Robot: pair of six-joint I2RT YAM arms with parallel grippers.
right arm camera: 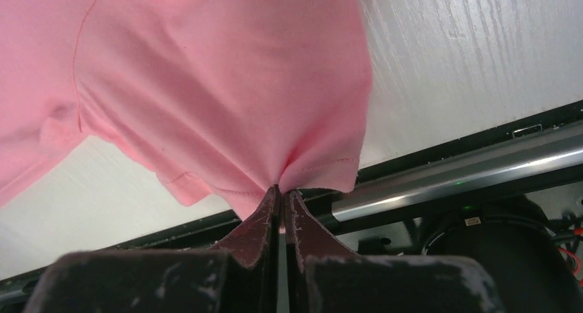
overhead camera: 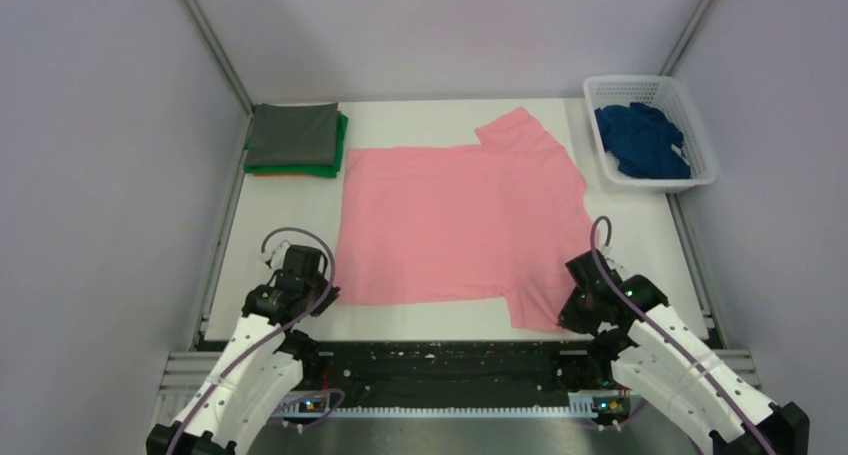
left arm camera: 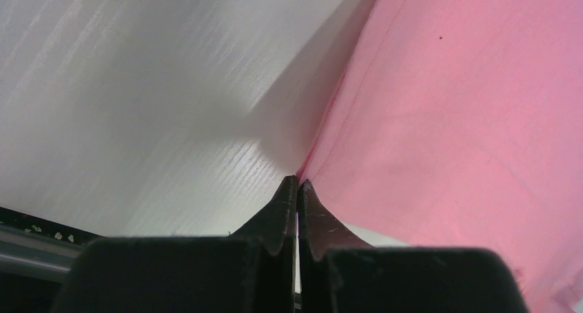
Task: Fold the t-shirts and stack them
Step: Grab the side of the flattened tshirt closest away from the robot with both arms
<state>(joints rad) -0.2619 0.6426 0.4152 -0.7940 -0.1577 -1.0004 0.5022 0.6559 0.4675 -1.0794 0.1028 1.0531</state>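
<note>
White bench [overhead camera: 640, 240] is carrying the salmon-pink t-shirt [overhead camera: 460, 220], spread at mid-frame. Left gripper [left arm camera: 297, 184] and right gripper [right arm camera: 280, 189] are clamping its lower-left corner and lower-right sleeve, jaws closed on cloth. Lifting both evenly, keeping the edge taut, should give a square fold.

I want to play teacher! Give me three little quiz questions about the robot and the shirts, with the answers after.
1. True or false: the dark blue shirt lies in the white basket.
2. Which shirt is on top of the folded stack at the far left? A grey, B orange, C pink.
3. Fill the gap: the left gripper and the right gripper are both shut on the ___ t-shirt.
Key: 1 true. 2 A, the grey shirt. 3 pink: each pinches a near edge of the pink t-shirt.
</note>
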